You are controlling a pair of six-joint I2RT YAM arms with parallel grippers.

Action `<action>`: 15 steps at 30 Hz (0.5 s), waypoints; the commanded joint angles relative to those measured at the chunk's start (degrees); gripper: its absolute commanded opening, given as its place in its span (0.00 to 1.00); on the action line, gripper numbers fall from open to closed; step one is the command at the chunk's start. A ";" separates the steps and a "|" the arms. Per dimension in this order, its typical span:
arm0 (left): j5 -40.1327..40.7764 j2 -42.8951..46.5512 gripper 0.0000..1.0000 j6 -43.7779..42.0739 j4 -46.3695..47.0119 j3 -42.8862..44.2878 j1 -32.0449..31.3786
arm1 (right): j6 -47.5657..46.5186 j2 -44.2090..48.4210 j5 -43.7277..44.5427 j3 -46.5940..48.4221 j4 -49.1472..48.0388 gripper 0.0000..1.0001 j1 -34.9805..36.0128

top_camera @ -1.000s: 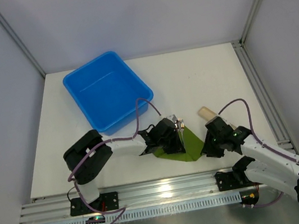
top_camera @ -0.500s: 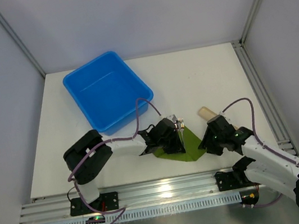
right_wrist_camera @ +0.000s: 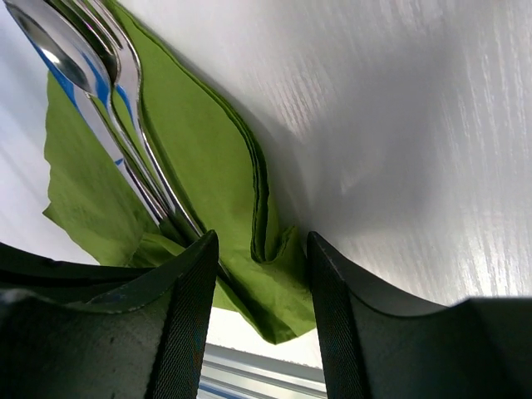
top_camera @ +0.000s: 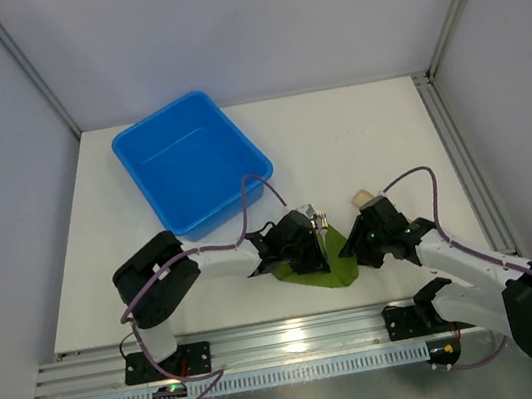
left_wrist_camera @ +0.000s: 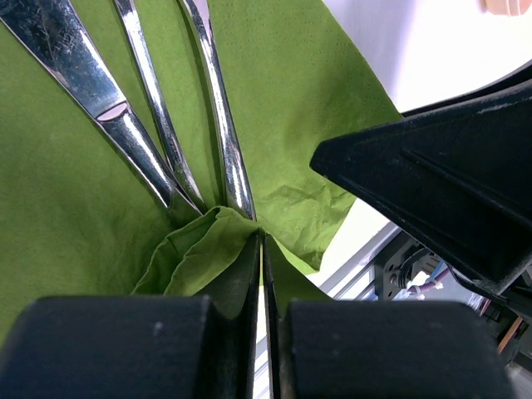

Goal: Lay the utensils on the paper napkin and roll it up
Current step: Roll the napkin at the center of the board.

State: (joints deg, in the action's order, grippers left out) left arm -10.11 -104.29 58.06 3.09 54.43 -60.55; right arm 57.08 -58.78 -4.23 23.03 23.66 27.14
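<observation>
The green paper napkin (top_camera: 320, 272) lies near the table's front edge, crumpled. Three silvery utensils (left_wrist_camera: 158, 125) lie on it, handles converging toward my left gripper; their tips show in the top view (top_camera: 320, 219). My left gripper (left_wrist_camera: 261, 241) is shut on a raised fold of the napkin at the handle ends. My right gripper (right_wrist_camera: 262, 249) is open, with one jaw on each side of the napkin's (right_wrist_camera: 208, 166) folded right edge. The utensils (right_wrist_camera: 108, 100) lie just left of that fold.
A blue bin (top_camera: 194, 160) stands at the back left. A beige cylinder (top_camera: 361, 200) lies just behind my right gripper (top_camera: 355, 251). The aluminium rail (top_camera: 288, 338) runs along the table's front edge, close to the napkin.
My right gripper has moved left and toward the back, from beside the beige cylinder onto the napkin's right edge. My left gripper has stayed in place, holding the napkin.
</observation>
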 commanded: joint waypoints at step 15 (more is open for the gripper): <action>0.09 1.37 0.02 -0.32 1.21 0.50 0.26 | -13.92 -4.76 -10.44 2.73 -6.26 0.50 -0.24</action>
State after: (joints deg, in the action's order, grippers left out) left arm -10.11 -104.29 58.06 3.11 54.43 -60.55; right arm 46.61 -64.49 -11.44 24.64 17.34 27.14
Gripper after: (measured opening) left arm 0.020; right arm 0.502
